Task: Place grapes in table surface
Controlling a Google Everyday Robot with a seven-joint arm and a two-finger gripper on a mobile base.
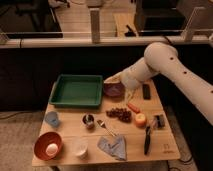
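The grapes (pixel 119 113) lie on the worktop (pixel 135 144), a dark reddish cluster resting on the pale planks near the middle, with nothing holding them. Just to their right sits an orange fruit (pixel 141 119), close to touching the bunch, and a carrot (pixel 133 107) lies just above and to the right, angled toward the fruit. To their left stand a small metal cup (pixel 88 120) and, beside it, a fork or spoon (pixel 105 128) (which of the two cannot be told) slanting down toward a blue-grey cloth (pixel 114 147) near the front edge. Behind the grapes is a purple bowl (pixel 114 89), and left of it a green tray (pixel 77 91) fills the back left of the worktop. The end effector (pixel 129 96) hangs above the bowl's right side, behind the grapes and apart from them, at the end of the white arm (pixel 172 75) that reaches in from the right; its fingers are spread. Farther out, a dark flat object (pixel 146 91) lies at the back right, and a dark-handled tool (pixel 148 139) and a small dark item (pixel 159 120) at the right front. On the left are a blue cup (pixel 52 118), a red bowl (pixel 48 146) holding a pale round thing, and a white cup (pixel 79 147).
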